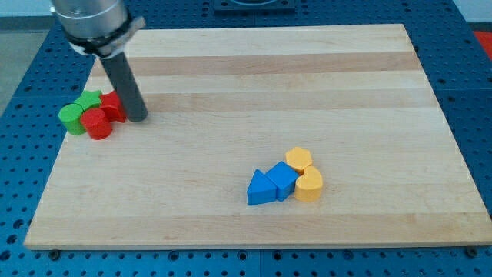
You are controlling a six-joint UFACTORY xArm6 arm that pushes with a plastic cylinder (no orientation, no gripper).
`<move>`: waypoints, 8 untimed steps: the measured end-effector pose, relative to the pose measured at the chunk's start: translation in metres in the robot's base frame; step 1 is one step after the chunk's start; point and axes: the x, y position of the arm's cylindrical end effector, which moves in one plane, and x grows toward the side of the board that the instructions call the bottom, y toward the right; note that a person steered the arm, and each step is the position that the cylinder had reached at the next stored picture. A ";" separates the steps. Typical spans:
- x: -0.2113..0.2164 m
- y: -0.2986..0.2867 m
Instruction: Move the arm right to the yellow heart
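Blue blocks: two, nearest the view's bottom – a blue triangle [260, 188] and, touching it on the view's right, a blue cube [282, 181].
Yellow blocks: two, just right of the blue pair – a yellow heart [309, 185] touching the cube's right side, and a yellow hexagon-like block [298, 160] right above it (its exact outline is hard to make out).
Cluster: these four sit packed together in the lower middle of the counter [369, 100], slightly to the view's right.
Red blocks: two, far over at the view's left – a red cylinder [98, 123] in front and a second red block [114, 105] behind it, shape unclear.
Green blocks: two, touching the red ones on their left – a green cylinder [73, 119] and a green block [90, 98] behind it, shape unclear.
My tip: my tip [138, 118] rests on the counter just beside the rear red block, on its right – well apart from the yellow heart, which lies far off toward the view's lower right.
Hand: none fitted; the arm ends in the plain dark rod, so there is nothing to clench or release.
Surround: blue perforated base around the wooden counter.
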 end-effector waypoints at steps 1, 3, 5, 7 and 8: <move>0.034 0.037; 0.036 0.159; 0.073 0.350; 0.145 0.349; 0.151 0.336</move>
